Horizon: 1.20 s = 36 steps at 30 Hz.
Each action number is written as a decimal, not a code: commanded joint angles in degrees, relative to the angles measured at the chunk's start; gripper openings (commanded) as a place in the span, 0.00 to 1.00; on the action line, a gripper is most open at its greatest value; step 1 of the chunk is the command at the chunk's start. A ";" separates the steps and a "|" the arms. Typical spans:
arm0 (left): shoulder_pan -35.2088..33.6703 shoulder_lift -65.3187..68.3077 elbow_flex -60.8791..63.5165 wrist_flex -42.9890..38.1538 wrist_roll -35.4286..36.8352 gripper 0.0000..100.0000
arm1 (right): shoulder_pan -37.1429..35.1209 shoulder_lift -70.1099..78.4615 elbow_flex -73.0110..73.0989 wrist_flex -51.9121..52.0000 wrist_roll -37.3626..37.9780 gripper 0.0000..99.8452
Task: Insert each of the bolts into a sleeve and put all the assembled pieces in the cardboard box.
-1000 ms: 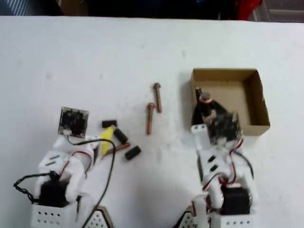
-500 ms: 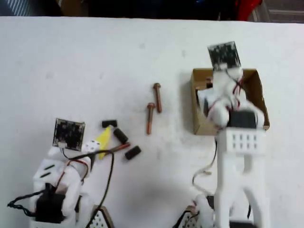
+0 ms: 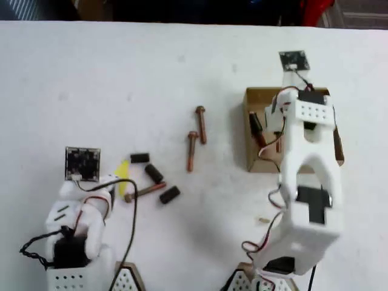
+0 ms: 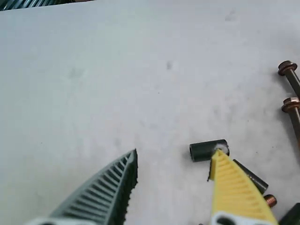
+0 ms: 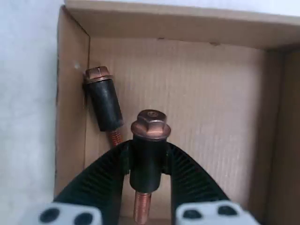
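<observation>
Over the cardboard box (image 5: pixel 201 93), my right gripper (image 5: pixel 147 154) is shut on a sleeved bolt (image 5: pixel 150 126) that stands upright. A second sleeved bolt (image 5: pixel 103 101) lies inside, against one wall of the box. In the high view the right arm (image 3: pixel 306 170) stretches over the box (image 3: pixel 250 159). My left gripper (image 4: pixel 176 154) is open just above the table, and its yellow finger (image 4: pixel 234 187) is beside a black sleeve (image 4: pixel 208 150). Two bare bolts (image 3: pixel 200 124) (image 3: pixel 191 150) lie mid-table. Two more sleeves (image 3: pixel 153 173) (image 3: pixel 170 194) and a third bolt (image 3: pixel 145 190) lie near the left gripper (image 3: pixel 124 176).
The white table (image 3: pixel 91 79) stretches open behind and left of the parts. Both arm bases (image 3: pixel 73 273) (image 3: pixel 273 273) stand at the front edge. A dark strip runs along the far edge.
The right arm has stayed out over the box with the sleeved bolt in its gripper. The left gripper has drawn slightly back and left from the sleeves.
</observation>
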<state>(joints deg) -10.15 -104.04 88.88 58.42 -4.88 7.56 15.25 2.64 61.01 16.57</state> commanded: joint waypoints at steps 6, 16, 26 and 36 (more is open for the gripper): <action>-0.22 -0.66 -0.26 -1.85 -0.62 0.27 | 0.31 10.86 -12.22 0.31 0.79 0.02; -0.13 -0.66 1.85 -4.04 -0.88 0.27 | -5.67 13.76 -15.12 5.32 0.88 0.14; -0.13 -0.66 1.85 -3.96 -0.97 0.27 | -7.34 11.21 -25.32 17.80 0.88 0.21; -0.31 -0.66 1.85 -3.96 -0.97 0.27 | -12.00 0.75 -39.21 36.18 0.88 0.21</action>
<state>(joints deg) -10.15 -104.04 91.25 56.04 -5.23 -1.76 22.55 -31.38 92.31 16.57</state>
